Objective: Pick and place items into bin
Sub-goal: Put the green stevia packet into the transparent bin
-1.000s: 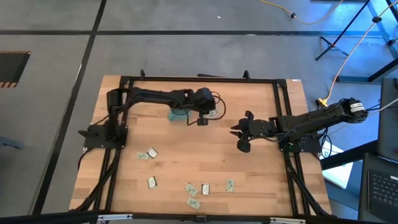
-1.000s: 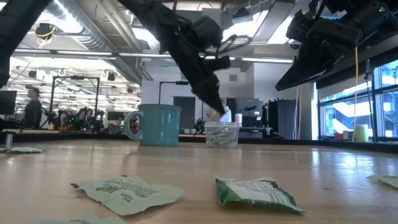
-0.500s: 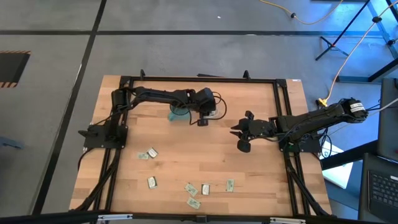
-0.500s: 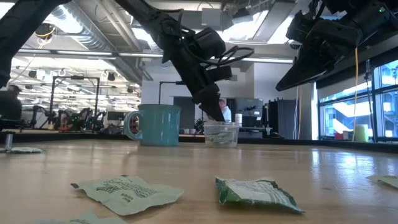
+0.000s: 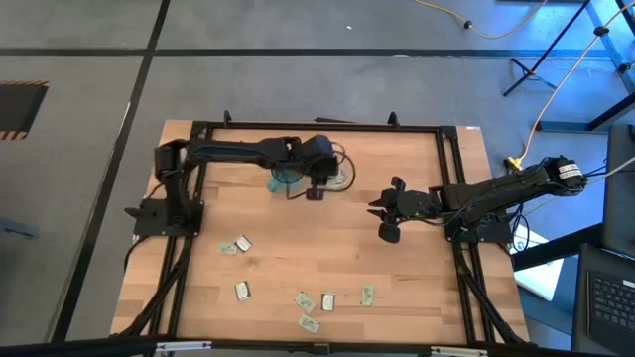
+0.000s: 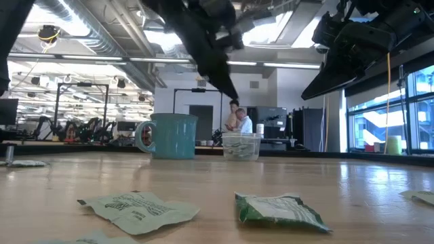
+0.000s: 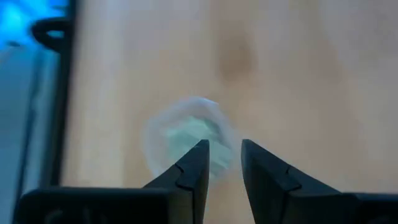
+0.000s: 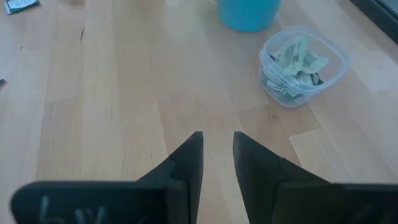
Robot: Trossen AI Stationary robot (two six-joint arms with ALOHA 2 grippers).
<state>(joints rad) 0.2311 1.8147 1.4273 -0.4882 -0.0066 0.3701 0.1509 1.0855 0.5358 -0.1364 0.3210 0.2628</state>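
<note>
Starting on the left side. Reaching in from the left edge of the table (image 5: 298, 253) toward the middle of the far side. Rising up high with the left gripper (image 5: 316, 184), right over the bin (image 5: 339, 179) and just beside the teal mug (image 5: 285, 180). Holding nothing at all: fingers (image 7: 194, 167) let go and a little apart, with only air in the gap. Most likely moving up away from the bin so nothing bumps the rim.

Sitting on the far part of the table, the bin, upright, just to the right of the mug. Filled partway with a small heap of green packets in the bin (image 8: 292, 59), safe behind the clear wall.

Lying flat on the near part of the table, well apart from the bin, about six loose packets (image 5: 235, 245). Spread out from left to right, not stacked, so easy to pinch one at a time. Probably the next job: going down for one of these.

Waiting on the right with the right gripper (image 5: 385, 216). Lifted off the wood and pointed toward the bin and mug. Fingers loose and a little apart there too, gripping nothing. Staying out of the way, by the look of it, so no bumping between the arms.
</note>
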